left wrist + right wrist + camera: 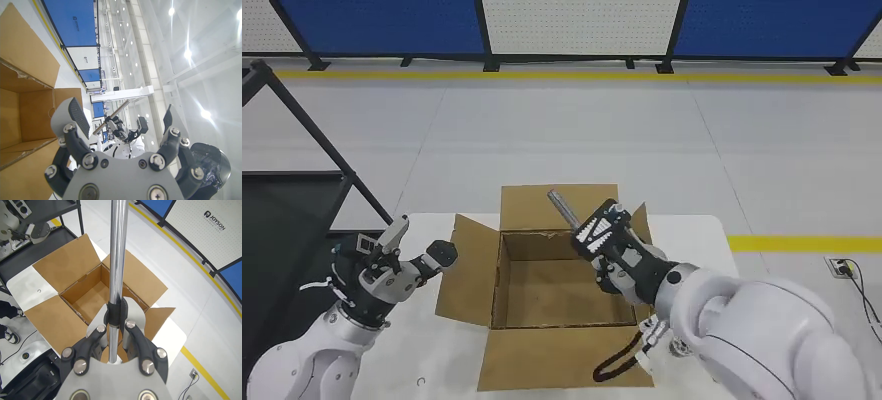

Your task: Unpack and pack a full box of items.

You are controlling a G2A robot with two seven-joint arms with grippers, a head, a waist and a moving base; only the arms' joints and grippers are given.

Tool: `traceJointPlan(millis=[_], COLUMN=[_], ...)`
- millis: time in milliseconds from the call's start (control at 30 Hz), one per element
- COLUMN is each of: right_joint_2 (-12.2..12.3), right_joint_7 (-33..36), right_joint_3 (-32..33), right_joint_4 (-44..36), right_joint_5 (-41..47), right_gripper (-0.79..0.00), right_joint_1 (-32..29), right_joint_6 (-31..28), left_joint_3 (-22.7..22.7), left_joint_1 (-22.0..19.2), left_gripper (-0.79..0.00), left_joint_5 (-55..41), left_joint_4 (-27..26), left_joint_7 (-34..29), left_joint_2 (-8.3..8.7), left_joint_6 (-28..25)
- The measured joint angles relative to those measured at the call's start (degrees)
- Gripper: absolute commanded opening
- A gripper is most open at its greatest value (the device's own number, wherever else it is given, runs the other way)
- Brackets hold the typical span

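Right gripper, jaws clamped near one end of a steel rod, holds it raised over the open box's right rim, apparently mid-transfer, while the left gripper, jaws spread and holding nothing, stands clear beside the box's left flap.

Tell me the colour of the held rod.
Shiny silver; the polished metal rod shows best in the right wrist view.

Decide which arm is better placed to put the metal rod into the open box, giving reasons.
Right. The right gripper is shut on the metal rod over the cardboard box, while the left gripper is open and empty beside the box.
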Motion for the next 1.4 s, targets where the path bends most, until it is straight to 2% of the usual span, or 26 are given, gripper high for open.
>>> traceJointPlan(millis=[267, 633, 767, 1233, 1333, 1400], right_joint_2=[-4.6, -9.2, -10.1, -10.1, -11.0, -12.3], right_joint_7=[-2.1, -6.0, -7.4, -7.7, -6.7, -4.8], right_joint_3=[-13.8, -23.2, -24.3, -24.7, -26.7, -29.2], right_joint_4=[18.4, 34.3, 37.0, 37.4, 40.0, 42.0], right_joint_5=[2.7, 3.4, 2.7, 1.8, -0.6, -3.6], right_gripper=[-0.785, -0.785, -0.785, -0.785, -0.785, -0.785], right_joint_1=[11.3, 15.5, 15.3, 14.9, 14.9, 15.5], right_joint_6=[0.8, -2.9, -2.6, -2.9, -3.5, -1.6], left_joint_3=[-3.6, -5.8, -5.8, -4.8, -4.2, -4.2], left_joint_1=[1.6, 2.5, 2.5, 2.9, 2.8, 2.8], left_gripper=[0.0, 0.0, 0.0, 0.0, 0.0, 0.0], left_joint_5=[-0.8, -2.6, -2.5, -2.3, -2.7, -2.9], left_joint_4=[-0.5, 0.1, 0.1, -0.2, -0.2, -0.1], left_joint_7=[1.9, 2.6, 2.6, 3.8, 4.1, 4.1], left_joint_2=[0.3, 0.56, 0.56, 0.5, 0.52, 0.57], left_joint_6=[0.6, 1.1, 1.1, 1.7, 2.7, 3.1])
